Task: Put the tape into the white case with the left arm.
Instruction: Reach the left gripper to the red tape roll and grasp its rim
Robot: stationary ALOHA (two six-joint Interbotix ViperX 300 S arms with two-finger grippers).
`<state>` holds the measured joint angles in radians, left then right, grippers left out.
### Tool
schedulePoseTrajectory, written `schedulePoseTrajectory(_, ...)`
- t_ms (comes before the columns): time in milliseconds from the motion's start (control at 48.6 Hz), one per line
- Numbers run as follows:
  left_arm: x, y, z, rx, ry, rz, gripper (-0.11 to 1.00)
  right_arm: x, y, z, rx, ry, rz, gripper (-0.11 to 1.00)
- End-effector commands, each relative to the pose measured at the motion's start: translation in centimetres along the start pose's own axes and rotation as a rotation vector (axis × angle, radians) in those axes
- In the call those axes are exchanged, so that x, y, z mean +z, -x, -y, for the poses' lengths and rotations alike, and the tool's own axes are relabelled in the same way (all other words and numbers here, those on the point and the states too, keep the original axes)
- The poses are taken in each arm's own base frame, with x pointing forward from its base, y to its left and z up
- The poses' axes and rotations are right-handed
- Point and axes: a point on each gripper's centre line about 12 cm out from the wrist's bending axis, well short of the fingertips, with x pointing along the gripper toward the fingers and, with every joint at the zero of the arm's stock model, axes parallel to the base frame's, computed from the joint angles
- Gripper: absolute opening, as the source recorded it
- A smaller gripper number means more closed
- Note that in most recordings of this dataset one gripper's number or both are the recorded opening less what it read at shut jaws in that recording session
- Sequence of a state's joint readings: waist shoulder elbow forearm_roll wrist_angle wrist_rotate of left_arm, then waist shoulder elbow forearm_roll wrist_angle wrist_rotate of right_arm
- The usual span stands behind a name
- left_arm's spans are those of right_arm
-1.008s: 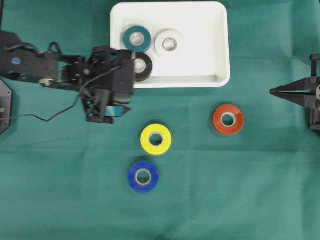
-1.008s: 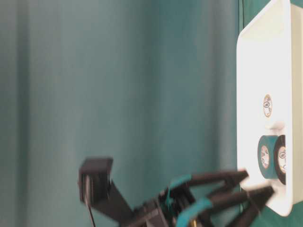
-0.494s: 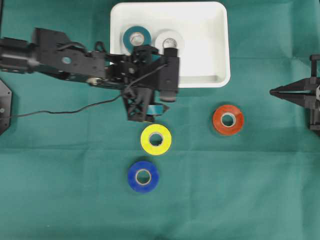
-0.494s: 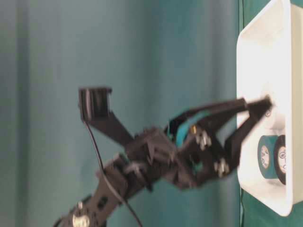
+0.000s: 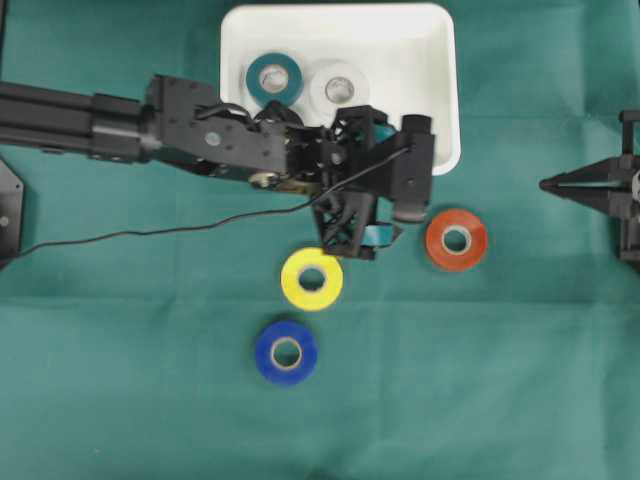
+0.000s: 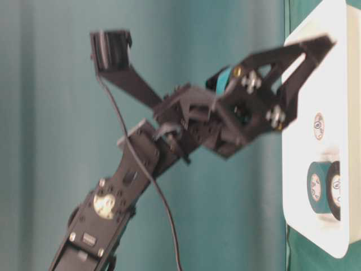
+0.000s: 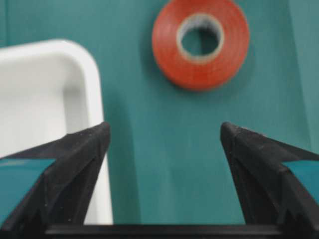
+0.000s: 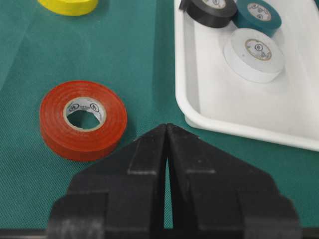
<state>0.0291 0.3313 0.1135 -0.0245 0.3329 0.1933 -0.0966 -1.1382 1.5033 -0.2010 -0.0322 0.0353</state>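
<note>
- We see the left arm (image 5: 200, 135) stretched from the left edge across the tabletop (image 5: 500, 380), its left tool (image 5: 378, 235) over the cloth just beside the near right corner of the white case (image 5: 440, 90).
- The left tool stands wide and carries nothing; in the wrist view bare cloth lies between its two fingers (image 7: 75, 164).
- The red tape (image 5: 456, 239) lies flat on the cloth just right of the left tool, apart from it; in the wrist view it sits ahead of the spread fingers.
- The yellow tape (image 5: 312, 278) lies just near of the left tool, and the blue tape (image 5: 286, 352) nearer still, both flat.
- In the white case we count a teal tape (image 5: 273, 78) and a white tape (image 5: 340, 87); the arm covers the black tape (image 8: 209, 11) from above, though the right wrist view shows it beside the teal one.
- The right tool (image 5: 560, 184) rests at the right edge, jaws pressed together on nothing, well apart from the red tape.
- Against the frame a second ago, the left arm has reached rightward from beside the case's near left corner to its near right corner; the tapes lie as before.
</note>
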Motion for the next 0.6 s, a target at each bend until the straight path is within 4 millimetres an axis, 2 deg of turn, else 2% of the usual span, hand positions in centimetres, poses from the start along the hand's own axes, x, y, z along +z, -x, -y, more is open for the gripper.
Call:
schedulePoseTrajectory(0, 2.5, 0.3, 0.1, 0.003, -0.003, 0.068, 0.89, 0.4, -0.1, 0.1, -0.003, -0.002, 0.012, -0.09)
schedulePoseTrajectory(329, 4.0, -3.3, 0.2, 0.005, -0.008, 0.097, 0.89, 0.4, -0.1, 0.1, -0.003, -0.001, 0.013, -0.09)
schedulePoseTrajectory(576, 3.8, -5.6, -0.1, 0.008, -0.008, 0.092, 0.89, 0.4, -0.1, 0.1, -0.003, -0.003, 0.015, -0.09)
